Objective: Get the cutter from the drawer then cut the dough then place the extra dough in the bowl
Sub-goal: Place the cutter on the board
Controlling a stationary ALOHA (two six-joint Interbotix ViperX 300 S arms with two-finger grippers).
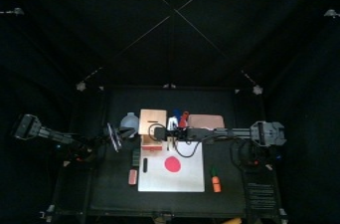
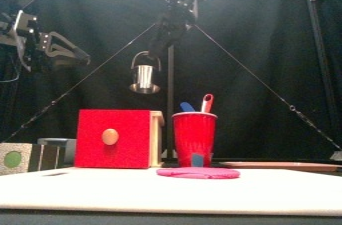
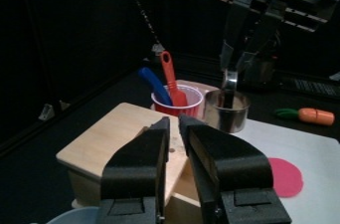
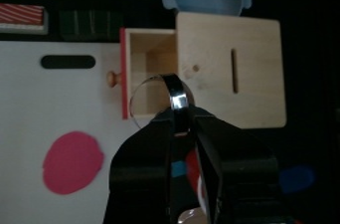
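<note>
1. My left gripper: jaws drawn narrow, nothing between them. It is parked at 8 o'clock of the wooden box, which I judge leaves working room.
2. Cutter: round metal ring with a flat strip handle, hanging clear above the box. My right gripper pinches the handle so the ring hangs freely.
3. Dough: flat red disc, uncut, at 5 o'clock of the box.

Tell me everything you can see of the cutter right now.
The cutter is a short, round, shiny metal ring, open through the middle, with a flat metal strip handle on top. The right gripper is shut on that handle from above. The ring hangs upright in the air, higher than the box top, and touches nothing else.
</note>
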